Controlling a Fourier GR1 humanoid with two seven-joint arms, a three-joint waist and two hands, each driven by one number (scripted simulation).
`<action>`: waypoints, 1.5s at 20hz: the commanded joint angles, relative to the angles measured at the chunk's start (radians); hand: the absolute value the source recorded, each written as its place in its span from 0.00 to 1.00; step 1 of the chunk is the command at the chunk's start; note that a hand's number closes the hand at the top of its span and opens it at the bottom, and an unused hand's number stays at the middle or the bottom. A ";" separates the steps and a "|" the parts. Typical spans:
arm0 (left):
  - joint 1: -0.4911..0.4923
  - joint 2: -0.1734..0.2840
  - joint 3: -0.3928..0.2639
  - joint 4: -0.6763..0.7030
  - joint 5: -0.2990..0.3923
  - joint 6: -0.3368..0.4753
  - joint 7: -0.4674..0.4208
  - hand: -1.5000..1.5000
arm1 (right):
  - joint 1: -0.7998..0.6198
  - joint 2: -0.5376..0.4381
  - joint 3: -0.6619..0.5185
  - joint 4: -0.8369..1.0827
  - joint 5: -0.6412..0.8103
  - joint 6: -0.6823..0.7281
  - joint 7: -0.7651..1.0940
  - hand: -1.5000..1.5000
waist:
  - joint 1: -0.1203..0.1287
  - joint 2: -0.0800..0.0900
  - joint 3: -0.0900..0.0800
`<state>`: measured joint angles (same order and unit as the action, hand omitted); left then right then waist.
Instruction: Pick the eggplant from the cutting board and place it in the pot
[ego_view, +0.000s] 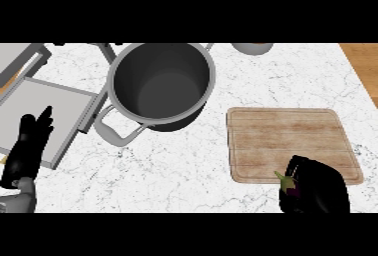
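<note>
Eggplant: clamped in the curled right hand at the cutting board's lower right corner. Pot stood well apart on the table. Left hand rested with fingers apart and straight at the left edge.

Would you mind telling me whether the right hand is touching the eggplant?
Touching. In the head view, the right hand curls round the eggplant, whose green stem and purple body show against its fingers at the cutting board's near edge.

Robot hands, head view.
Left hand: matte black, with slim segmented fingers tapering to narrow tips, joined at the wrist to a grey, rounded forearm. Right hand: the same black finish, broad and blocky; no markings show on either.
</note>
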<state>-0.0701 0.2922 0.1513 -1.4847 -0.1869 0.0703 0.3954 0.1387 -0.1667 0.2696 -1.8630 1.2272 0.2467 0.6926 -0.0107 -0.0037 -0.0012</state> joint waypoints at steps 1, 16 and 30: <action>-0.036 0.016 0.023 0.043 0.013 -0.016 -0.024 0.50 | -0.010 0.044 0.066 -0.157 0.129 0.010 0.147 1.00 | 0.000 0.001 0.000; -0.052 0.003 0.005 0.085 -0.018 -0.013 -0.032 0.50 | -0.499 0.165 0.324 -0.479 0.366 0.093 0.269 1.00 | 0.016 0.002 -0.001; -0.039 -0.010 -0.016 -0.018 -0.005 -0.043 0.031 0.50 | -1.104 0.166 0.181 0.040 -0.071 0.076 0.593 1.00 | 0.054 0.001 -0.001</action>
<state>-0.1208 0.2774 0.1377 -1.4612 -0.2052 0.0480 0.3983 -0.8535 -0.0081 0.4334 -1.9511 1.2397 0.3497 1.0648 0.0332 -0.0005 -0.0024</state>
